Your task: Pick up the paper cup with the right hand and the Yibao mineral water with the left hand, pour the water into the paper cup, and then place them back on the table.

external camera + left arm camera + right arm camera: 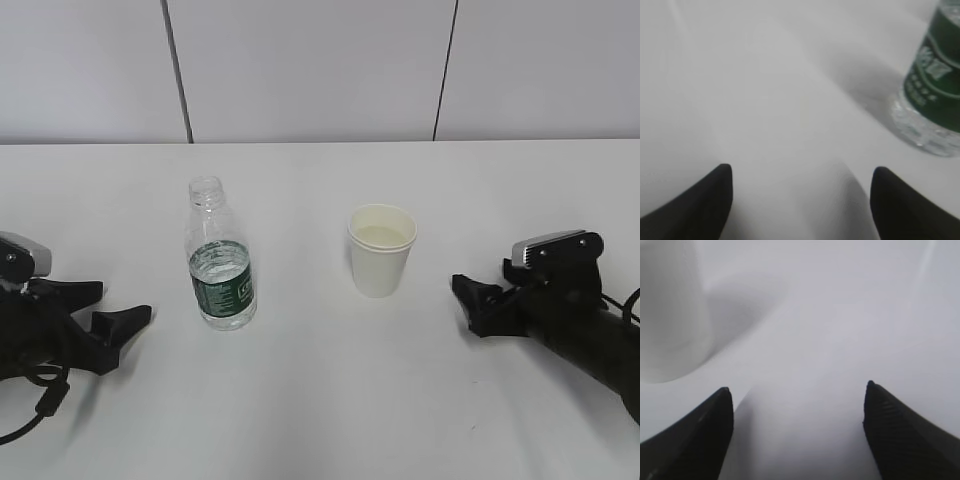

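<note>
Left gripper (125, 318) spread, low, right gripper (468, 300) seemingly spread

White print on the Yibao mineral water's (221, 273) dark green label, too blurred to read.

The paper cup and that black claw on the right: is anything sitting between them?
Nothing. In the exterior view only bare white table separates the paper cup from the right hand; the right wrist view shows the same.

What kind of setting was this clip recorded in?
Likely a lab or test bench, not a home: a bare white table against plain grey wall panels, holding only a Yibao mineral water bottle and a paper cup.
</note>
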`<action>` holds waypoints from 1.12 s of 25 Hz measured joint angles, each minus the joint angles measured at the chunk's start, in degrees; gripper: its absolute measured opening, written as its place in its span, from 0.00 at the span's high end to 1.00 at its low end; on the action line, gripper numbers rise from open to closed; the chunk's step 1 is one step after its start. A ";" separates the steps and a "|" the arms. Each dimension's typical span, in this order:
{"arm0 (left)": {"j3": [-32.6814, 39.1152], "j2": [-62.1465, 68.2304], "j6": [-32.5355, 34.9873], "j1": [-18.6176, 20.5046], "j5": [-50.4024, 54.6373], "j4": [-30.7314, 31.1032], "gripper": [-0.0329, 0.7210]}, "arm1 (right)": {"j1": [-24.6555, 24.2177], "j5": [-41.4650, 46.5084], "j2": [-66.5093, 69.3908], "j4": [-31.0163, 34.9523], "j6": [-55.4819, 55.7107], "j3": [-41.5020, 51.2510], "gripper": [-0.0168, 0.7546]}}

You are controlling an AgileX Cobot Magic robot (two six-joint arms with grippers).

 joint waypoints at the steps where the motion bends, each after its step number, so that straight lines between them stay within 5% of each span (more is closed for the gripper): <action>1: 0.00 0.00 0.16 0.54 0.00 -1.33 0.26 | -0.26 -0.12 0.00 2.85 -0.14 0.22 0.16; 11: 0.00 0.00 6.18 3.80 0.15 -19.19 0.26 | -0.63 -0.71 -0.15 23.09 -8.41 0.32 0.18; 28: -0.65 -0.62 5.91 3.80 2.55 -29.02 0.28 | -0.63 0.46 -0.53 25.88 -6.60 -9.03 0.21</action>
